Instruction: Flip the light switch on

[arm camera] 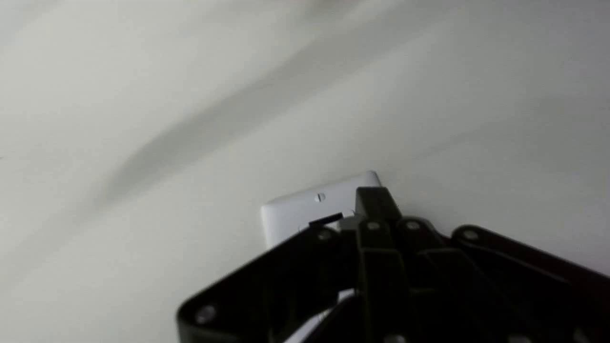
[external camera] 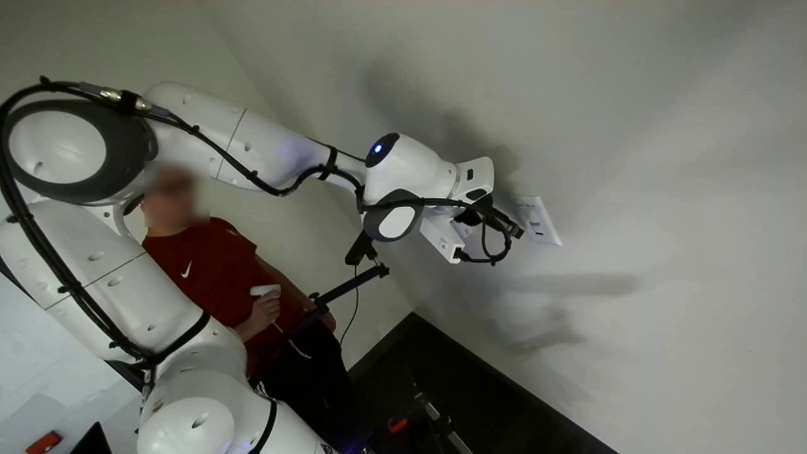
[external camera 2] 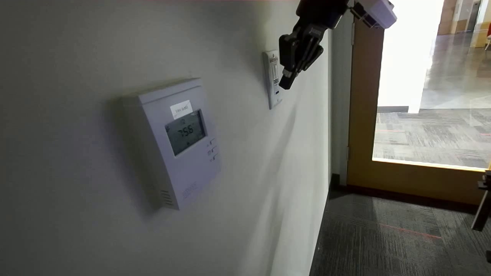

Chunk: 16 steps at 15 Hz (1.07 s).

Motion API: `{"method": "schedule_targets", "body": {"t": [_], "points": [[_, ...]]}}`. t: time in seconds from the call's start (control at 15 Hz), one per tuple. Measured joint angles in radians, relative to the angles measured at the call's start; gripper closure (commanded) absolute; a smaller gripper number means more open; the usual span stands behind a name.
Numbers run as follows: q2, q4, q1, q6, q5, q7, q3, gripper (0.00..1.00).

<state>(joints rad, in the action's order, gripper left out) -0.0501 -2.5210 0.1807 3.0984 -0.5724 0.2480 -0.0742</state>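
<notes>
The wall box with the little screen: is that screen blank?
No, in an exterior view the screen shows a number, apparently 75.6.

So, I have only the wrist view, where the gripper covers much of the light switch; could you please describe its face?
Observer: In an exterior view, a long slot runs along the middle of the light switch.
Operator: Thank you; is anything else mounted nearby?
Observer: Yes, a thermostat is on the same wall, in an exterior view.
Operator: And is anyone in the scene?
Observer: Yes, a red-shirted person is partly hidden behind the arm, in an exterior view.
</notes>
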Motion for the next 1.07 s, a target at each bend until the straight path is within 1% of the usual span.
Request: {"method": "schedule_targets", "body": {"t": [0.8, 1.07], "points": [[-0.022, 0.021, -0.003, 0.000, 0.000, -0.002, 0.002, 1.00], [-0.048, 0.038, -0.003, 0.013, 0.011, -0.014, 0.016, 1.00]]}}
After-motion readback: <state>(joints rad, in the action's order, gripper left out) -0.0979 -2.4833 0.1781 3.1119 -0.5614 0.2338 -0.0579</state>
